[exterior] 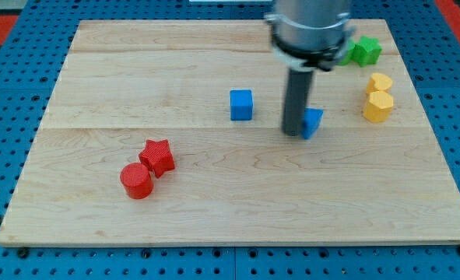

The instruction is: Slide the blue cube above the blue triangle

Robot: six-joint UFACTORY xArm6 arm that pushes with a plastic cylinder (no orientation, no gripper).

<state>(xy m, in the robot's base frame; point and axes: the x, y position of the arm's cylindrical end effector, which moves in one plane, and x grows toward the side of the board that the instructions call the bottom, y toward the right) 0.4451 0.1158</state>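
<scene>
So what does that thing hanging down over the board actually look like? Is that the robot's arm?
Yes. What shows is a wide, round grey metal housing with a dark band around its lower edge, cut off by the view's top. From it a straight, dark grey rod runs down to my tip, which sits right beside the blue triangle. There is no pincer, and no cables or markings show.

Arm enters from view's top, rod vertical; my tip down on board, touching blue triangle's left side.
</scene>
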